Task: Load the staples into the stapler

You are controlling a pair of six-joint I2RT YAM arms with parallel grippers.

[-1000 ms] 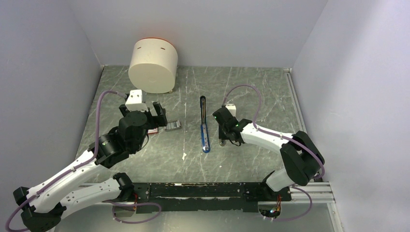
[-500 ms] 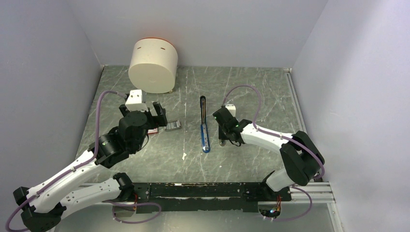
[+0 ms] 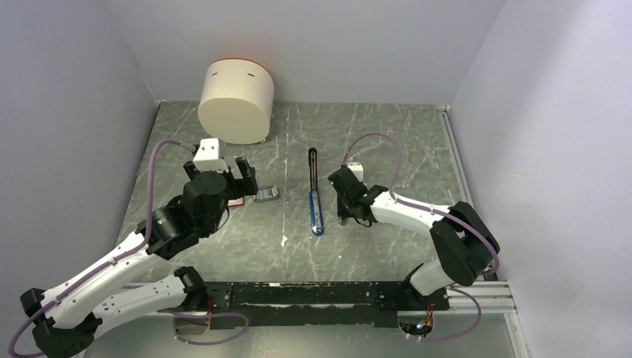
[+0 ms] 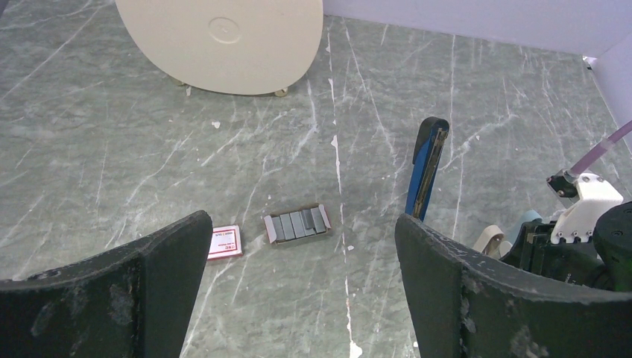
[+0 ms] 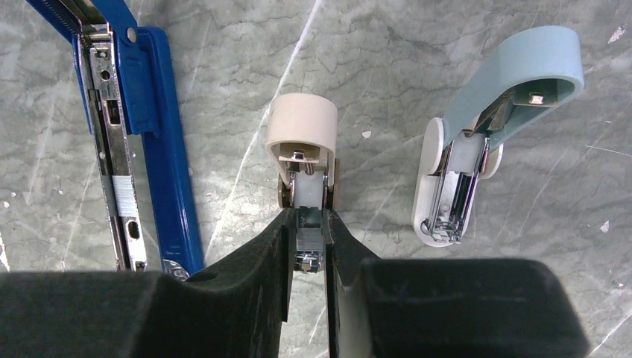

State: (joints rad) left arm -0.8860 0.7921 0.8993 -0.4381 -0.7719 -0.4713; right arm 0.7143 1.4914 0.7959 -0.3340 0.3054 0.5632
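The blue stapler lies opened out flat mid-table, its black top arm pointing away. In the right wrist view its blue body and silver channel show, with a short staple block in the channel. The red staples box and an open tray of silvery-grey staple blocks lie on the table beyond my open, empty left gripper. My right gripper, to the right of the stapler, is shut on a small grey staple block, at the channel of a small open tan stapler. Grey metal shows between its pads.
A small open pale-blue stapler lies just right of the tan one. A large cream cylinder lies on its side at the back left. Lilac walls close in the left, back and right sides of the marble table.
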